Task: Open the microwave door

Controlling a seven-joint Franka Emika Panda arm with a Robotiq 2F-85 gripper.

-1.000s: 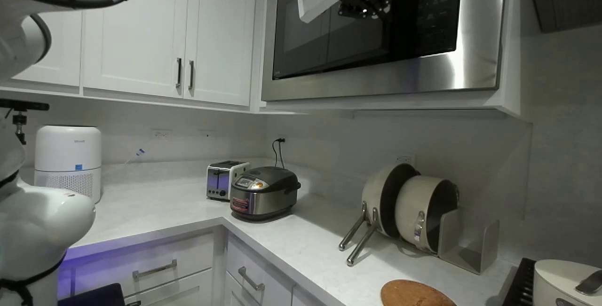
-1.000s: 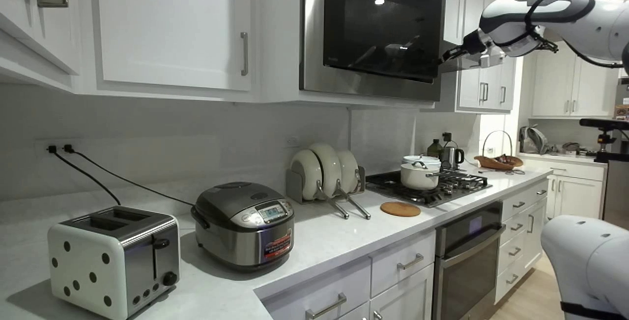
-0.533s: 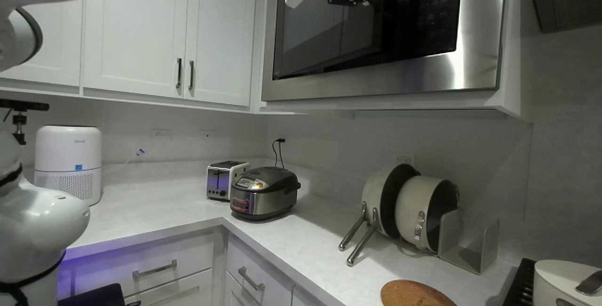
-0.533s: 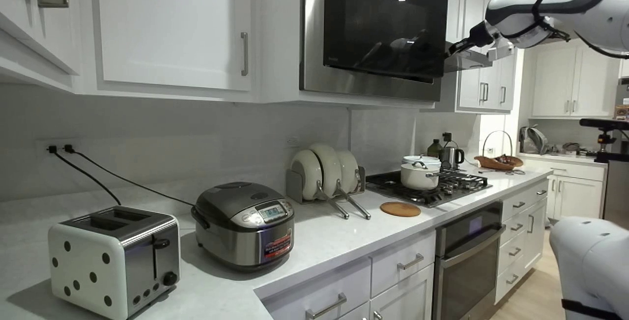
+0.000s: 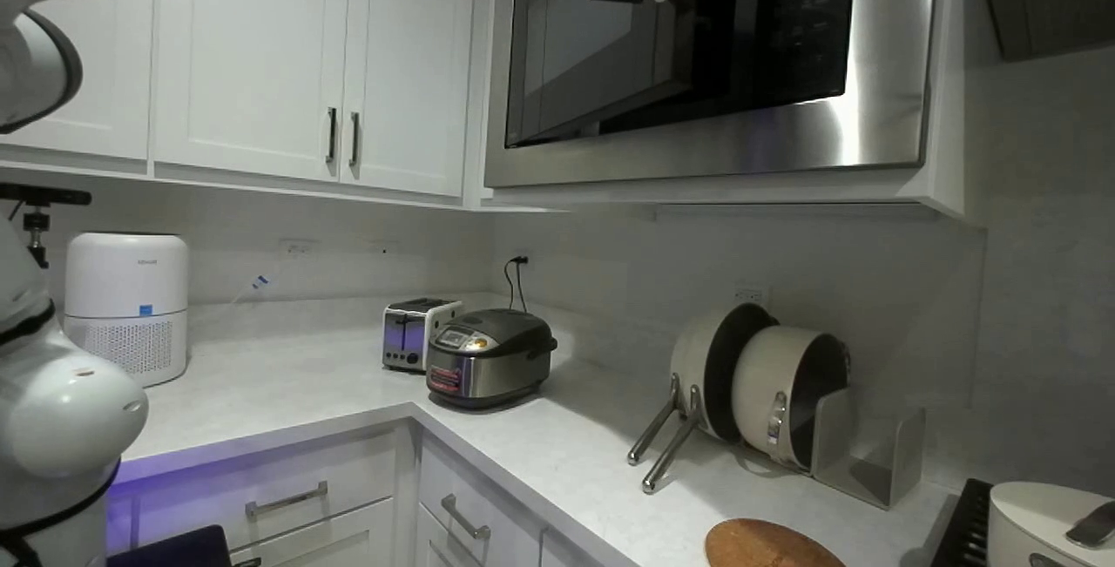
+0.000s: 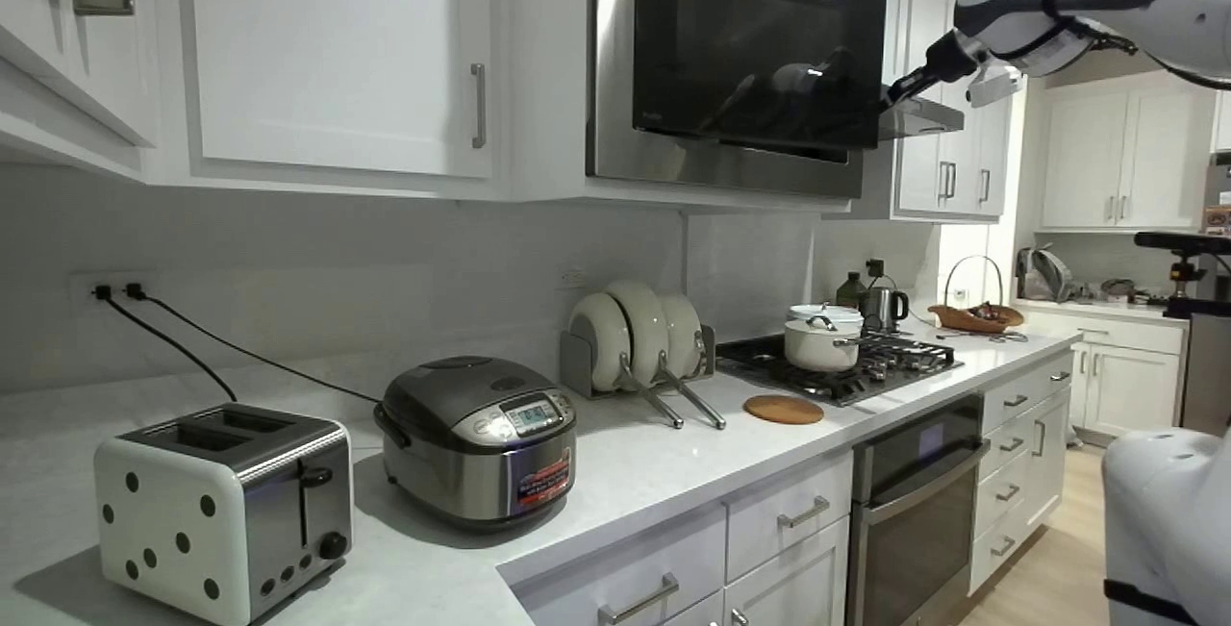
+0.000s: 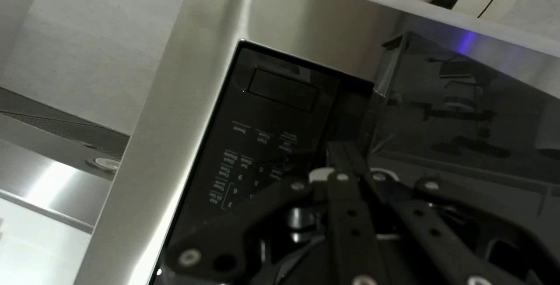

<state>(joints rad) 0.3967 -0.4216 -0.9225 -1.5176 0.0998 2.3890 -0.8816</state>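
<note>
Pincer [image 7: 348, 147] closed, fingers [image 7: 343, 193] side by side, tips at the gap between the keypad [image 7: 262, 145] and the free edge of the microwave door [image 6: 755, 44]; contact unclear. Door ajar: wide glossy black glass, pale arm [image 6: 1116, 1] mirrored in it, edge standing out from the steel frame [image 6: 614, 68]. High above the worktop [image 6: 664, 463]; rice cooker [image 6: 481, 443], toaster [image 6: 226, 515], pans [image 6: 635, 328] below.

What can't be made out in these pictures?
Interior behind the microwave door: hidden by it in an exterior view, dark in the wrist view.
Part of the keypad: covered by the pincer in the wrist view.
Whether pincer and door touch: too dark in the wrist view.
Top of the steel frame: cut off by the upper edge in an exterior view.
Basket contents: too small in an exterior view.
</note>
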